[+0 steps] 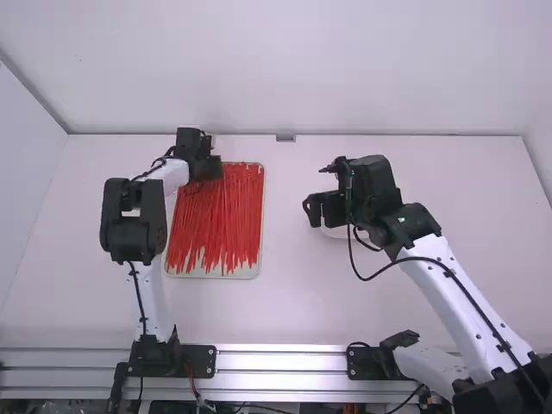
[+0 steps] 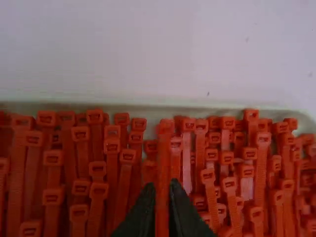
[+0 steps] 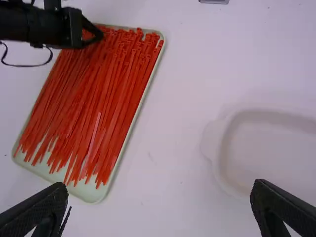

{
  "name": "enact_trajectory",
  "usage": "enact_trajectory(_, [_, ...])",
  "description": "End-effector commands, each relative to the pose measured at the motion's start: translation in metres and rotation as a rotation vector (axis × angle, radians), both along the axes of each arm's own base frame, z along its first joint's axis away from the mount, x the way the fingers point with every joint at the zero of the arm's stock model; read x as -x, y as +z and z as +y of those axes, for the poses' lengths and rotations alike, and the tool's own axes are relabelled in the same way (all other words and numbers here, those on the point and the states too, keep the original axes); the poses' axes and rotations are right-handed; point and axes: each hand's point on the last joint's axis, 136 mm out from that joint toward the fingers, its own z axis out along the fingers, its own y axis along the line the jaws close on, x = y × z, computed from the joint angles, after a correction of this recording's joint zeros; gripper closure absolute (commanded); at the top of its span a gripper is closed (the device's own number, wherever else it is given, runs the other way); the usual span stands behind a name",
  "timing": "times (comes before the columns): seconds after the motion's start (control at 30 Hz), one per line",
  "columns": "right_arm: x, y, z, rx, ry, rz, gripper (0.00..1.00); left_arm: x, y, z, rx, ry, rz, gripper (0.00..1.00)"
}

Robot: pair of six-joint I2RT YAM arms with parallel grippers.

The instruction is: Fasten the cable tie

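A heap of red cable ties [image 1: 216,220] lies lengthwise on a pale tray [image 1: 211,274] left of the table's middle. My left gripper [image 1: 200,166] is down at the tray's far end, among the tie heads. In the left wrist view its fingers [image 2: 180,212] stand close together on one tie [image 2: 163,148] that runs up between them. My right gripper [image 1: 321,211] hangs open over the table right of the tray, its fingers [image 3: 39,212] wide apart with nothing between them. The right wrist view shows the ties [image 3: 94,98] and my left gripper [image 3: 91,33].
A shallow white dish [image 1: 338,231] sits on the table just under and right of my right gripper, seen as a white dish [image 3: 266,148] from the wrist. A small grey tab [image 1: 285,136] sits at the table's far edge. Bare white table lies between tray and dish.
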Motion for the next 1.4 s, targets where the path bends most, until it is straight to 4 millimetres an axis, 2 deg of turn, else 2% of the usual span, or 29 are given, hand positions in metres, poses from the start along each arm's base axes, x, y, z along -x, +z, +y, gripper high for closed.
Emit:
enact_trajectory(0.0, [-0.003, 0.010, 0.001, -0.007, 0.000, -0.022, 0.02, -0.010, 0.011, -0.004, -0.005, -0.009, -0.012, 0.91])
enact_trajectory(0.13, [-0.002, 0.009, 0.001, -0.006, 0.000, -0.017, 0.01, -0.013, 0.022, -0.004, -0.005, -0.008, -0.002, 0.91])
enact_trajectory(0.3, [-0.003, 0.009, 0.001, -0.001, 0.005, -0.021, 0.02, -0.012, 0.022, -0.004, -0.011, -0.016, 0.005, 0.92])
enact_trajectory(0.47, [-0.002, 0.008, 0.001, 0.000, 0.005, -0.018, 0.02, -0.010, 0.018, -0.003, -0.029, -0.035, 0.007, 0.75])
enact_trajectory(0.7, [-0.001, 0.006, 0.000, 0.003, 0.005, -0.012, 0.01, -0.004, 0.001, -0.003, -0.027, -0.036, 0.005, 0.74])
enact_trajectory(1.0, [-0.001, 0.006, 0.000, 0.003, 0.005, -0.010, 0.01, 0.005, -0.015, -0.003, -0.028, -0.035, 0.021, 0.77])
enact_trajectory(1.37, [-0.001, 0.005, 0.000, 0.003, 0.005, -0.009, 0.01, 0.008, -0.021, 0.001, -0.060, -0.035, 0.032, 0.78])
